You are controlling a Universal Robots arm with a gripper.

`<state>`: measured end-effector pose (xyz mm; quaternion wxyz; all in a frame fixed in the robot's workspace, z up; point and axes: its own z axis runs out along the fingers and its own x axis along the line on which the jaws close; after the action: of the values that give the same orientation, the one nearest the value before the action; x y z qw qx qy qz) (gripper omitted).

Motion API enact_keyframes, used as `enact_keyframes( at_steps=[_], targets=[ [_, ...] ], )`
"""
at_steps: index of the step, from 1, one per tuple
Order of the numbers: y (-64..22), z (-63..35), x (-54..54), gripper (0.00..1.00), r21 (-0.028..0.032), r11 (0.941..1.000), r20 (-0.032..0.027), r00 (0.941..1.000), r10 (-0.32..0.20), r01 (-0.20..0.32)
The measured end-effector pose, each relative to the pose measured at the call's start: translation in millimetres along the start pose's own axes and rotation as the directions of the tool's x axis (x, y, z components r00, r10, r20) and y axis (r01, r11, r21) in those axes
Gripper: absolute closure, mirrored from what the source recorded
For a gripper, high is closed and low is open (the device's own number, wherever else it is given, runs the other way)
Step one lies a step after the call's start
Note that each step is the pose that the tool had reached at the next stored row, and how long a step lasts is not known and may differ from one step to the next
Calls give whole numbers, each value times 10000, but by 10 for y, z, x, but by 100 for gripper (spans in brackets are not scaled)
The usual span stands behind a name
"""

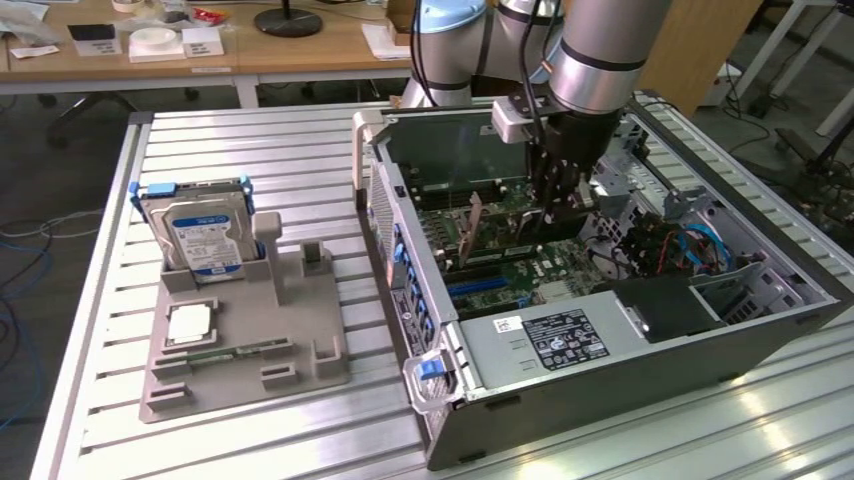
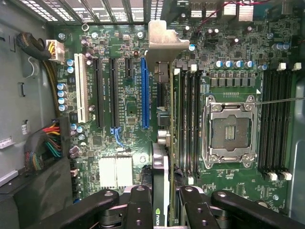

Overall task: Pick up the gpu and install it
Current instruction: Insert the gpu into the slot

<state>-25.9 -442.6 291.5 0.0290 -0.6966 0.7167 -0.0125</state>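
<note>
gpu point(image 2: 160, 167) upright on its edge inside open computer case point(image 1: 400, 250), above motherboard point(image 2: 124, 109), parallel to blue slot point(image 2: 145, 93), probably for lining up connector. Silver bracket point(image 2: 164, 43) faces rear grille. End effector point(image 2: 164, 202) clamped on gpu's upper edge.

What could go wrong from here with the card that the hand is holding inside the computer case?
1. The gpu, clamped in the hand, looks offset from the blue slot; pushing down could jam its edge on the motherboard.
2. The open CPU socket lies close by; a slip could damage it.
3. The silver bracket may catch the rear grille.
</note>
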Motion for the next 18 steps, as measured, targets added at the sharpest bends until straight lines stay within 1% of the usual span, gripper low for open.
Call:
enact_keyframes(
  at_steps=[13, 18],
  targets=[
    [0, 3, 2, 73, 0, 10000, -2, 10000, -6, 6],
    [0, 6, 3, 73, -2, 10000, 6, 10000, -96, 96]
  ],
)
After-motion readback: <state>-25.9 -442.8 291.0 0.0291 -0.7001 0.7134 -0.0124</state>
